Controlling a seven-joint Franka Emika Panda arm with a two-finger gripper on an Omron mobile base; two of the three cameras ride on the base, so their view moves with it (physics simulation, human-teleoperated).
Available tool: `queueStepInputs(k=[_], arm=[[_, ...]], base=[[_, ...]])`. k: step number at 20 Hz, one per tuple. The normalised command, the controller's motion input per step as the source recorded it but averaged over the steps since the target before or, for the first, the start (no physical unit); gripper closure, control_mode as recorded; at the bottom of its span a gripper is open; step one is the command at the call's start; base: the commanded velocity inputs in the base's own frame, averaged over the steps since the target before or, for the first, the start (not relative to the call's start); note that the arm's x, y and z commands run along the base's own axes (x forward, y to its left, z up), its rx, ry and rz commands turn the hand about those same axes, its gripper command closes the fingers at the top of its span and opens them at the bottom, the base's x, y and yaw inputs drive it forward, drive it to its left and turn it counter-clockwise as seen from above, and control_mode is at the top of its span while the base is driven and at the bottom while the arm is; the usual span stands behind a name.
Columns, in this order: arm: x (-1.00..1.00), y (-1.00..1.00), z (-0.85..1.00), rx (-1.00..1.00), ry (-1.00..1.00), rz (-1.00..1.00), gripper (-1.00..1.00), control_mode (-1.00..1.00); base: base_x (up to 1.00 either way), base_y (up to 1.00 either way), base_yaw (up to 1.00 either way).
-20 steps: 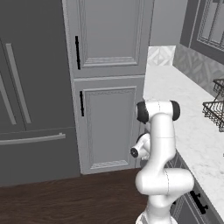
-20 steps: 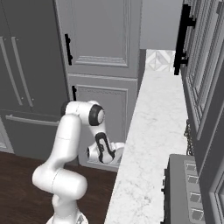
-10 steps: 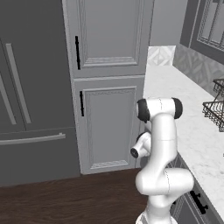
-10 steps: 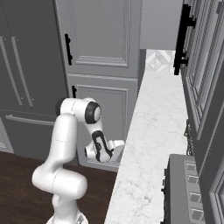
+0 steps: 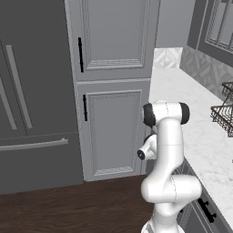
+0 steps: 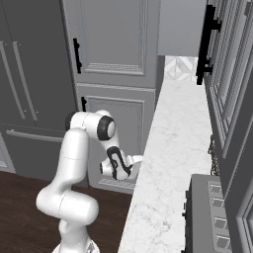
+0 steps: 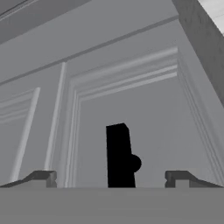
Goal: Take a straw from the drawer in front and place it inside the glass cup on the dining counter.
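Grey panelling met your gripper (image 7: pixel 111 177) head-on: its two dark fingertips (image 7: pixel 43 177) stood spread wide, holding nothing. Between them, just ahead, rose the small black bar handle (image 7: pixel 119 155) of a recessed-panel front, which I take to be the drawer (image 7: pixel 131 109), though the close view made that hard to confirm. The handle sat centred between the tips but not yet touched, as far as you could see. From the right base view your gripper (image 6: pixel 118 165) hung low beside the overhanging edge of the marble worktop (image 6: pixel 173 148). By my reading the task had barely begun: drawer shut, opening, picking the straw and carrying it to the cup all remained.
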Motion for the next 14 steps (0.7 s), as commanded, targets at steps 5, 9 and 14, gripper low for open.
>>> queueStepInputs(k=[5,9,14], arm=[[0.21,-0.12,-0.45,-0.01,0.03,0.0,-1.0,-1.0],[0.14,-0.07,-0.51,0.0,0.02,0.0,-1.0,-1.0],[0.22,-0.31,-0.19,0.0,0.0,0.0,1.0,-1.0]], base=[[0.0,0.0,0.0],[0.0,0.0,0.0],[0.0,0.0,0.0]])
